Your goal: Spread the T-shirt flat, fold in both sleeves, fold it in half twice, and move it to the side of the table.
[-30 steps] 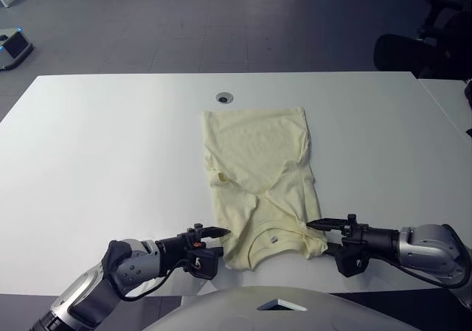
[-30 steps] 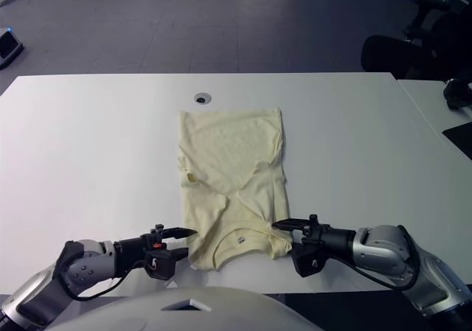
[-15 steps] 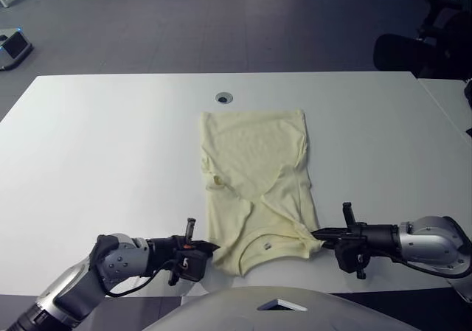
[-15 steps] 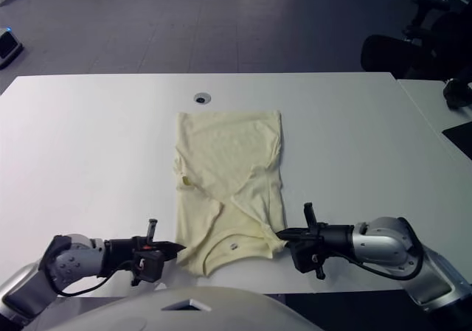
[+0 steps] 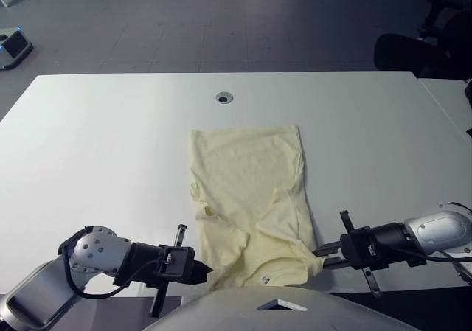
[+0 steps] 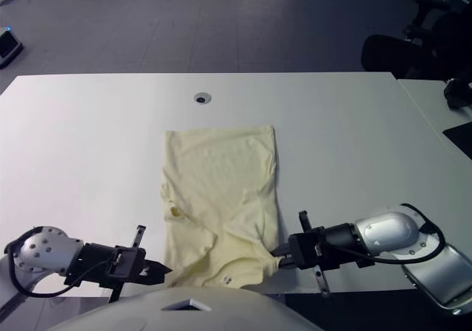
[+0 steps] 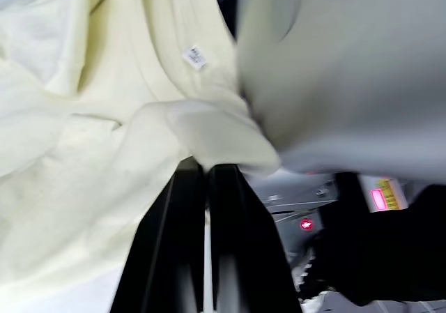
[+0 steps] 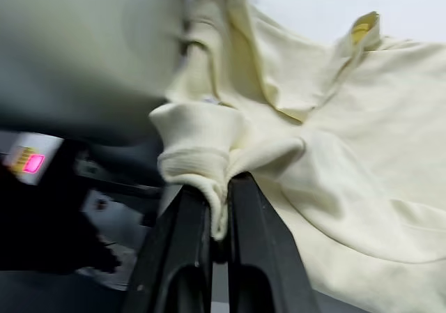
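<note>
A pale yellow T-shirt (image 5: 251,191) lies lengthwise on the white table (image 5: 110,161), sleeves folded in, collar end at the near edge. My left gripper (image 5: 204,272) is at the shirt's near left corner, shut on the fabric (image 7: 209,135); the left wrist view shows its dark fingers (image 7: 182,208) pressed together under the cloth. At the near right corner my right gripper (image 5: 322,255) is shut on a bunched fold (image 8: 198,149), which the right wrist view shows pinched between its fingers (image 8: 244,215). The collar end sags over the table's near edge.
A round cable hole (image 5: 223,97) sits in the table beyond the shirt's far hem. A black chair (image 5: 413,54) and a second table (image 5: 450,99) stand at the far right. A small device (image 5: 11,47) rests on the floor at the far left.
Both grippers drew back toward the near table edge with the shirt's corners, dragging the whole shirt nearer and slightly left. Its far hem now lies farther from the cable hole.
</note>
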Available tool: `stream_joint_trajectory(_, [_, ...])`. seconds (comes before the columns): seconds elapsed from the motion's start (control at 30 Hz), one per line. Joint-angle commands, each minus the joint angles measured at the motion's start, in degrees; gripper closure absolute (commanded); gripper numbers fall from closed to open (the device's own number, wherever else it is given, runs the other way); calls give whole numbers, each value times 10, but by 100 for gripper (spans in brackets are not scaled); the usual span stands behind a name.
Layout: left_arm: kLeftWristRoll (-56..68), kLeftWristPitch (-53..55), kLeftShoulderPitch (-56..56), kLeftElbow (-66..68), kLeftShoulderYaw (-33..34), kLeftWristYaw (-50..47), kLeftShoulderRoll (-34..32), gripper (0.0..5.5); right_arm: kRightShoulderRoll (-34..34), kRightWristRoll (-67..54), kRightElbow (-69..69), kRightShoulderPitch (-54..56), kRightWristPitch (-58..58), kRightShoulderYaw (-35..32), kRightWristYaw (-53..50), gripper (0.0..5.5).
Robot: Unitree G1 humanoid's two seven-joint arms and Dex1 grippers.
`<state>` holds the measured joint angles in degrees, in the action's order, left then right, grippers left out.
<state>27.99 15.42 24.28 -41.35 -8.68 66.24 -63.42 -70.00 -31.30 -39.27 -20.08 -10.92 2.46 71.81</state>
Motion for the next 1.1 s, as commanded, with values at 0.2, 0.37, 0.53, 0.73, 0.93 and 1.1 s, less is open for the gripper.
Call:
stream_joint_trajectory(0.2, [194, 141, -8, -12, 82, 76, -54, 550, -21, -231, 15, 99, -220, -57, 7, 543])
stream_joint_trajectory(0.37, [215, 196, -110, 48, 63, 33, -2, 550, 18, -284, 89, 212, -315, -20, 2, 543])
stream_joint_trajectory(0.53, [262, 270, -240, 132, 63, 20, 42, 550, 74, -261, 162, 326, -361, 26, 12, 543])
stream_joint_trajectory(0.73, [241, 313, -371, 249, 34, 47, 78, 550, 139, -184, 260, 428, -359, 82, 37, 543])
stream_joint_trajectory(0.93, [173, 310, -483, 376, -20, 84, 131, 550, 201, -94, 381, 497, -321, 123, 69, 543])
stream_joint_trajectory(1.1, [114, 288, -550, 481, -40, 109, 168, 550, 248, -34, 485, 559, -289, 136, 94, 543])
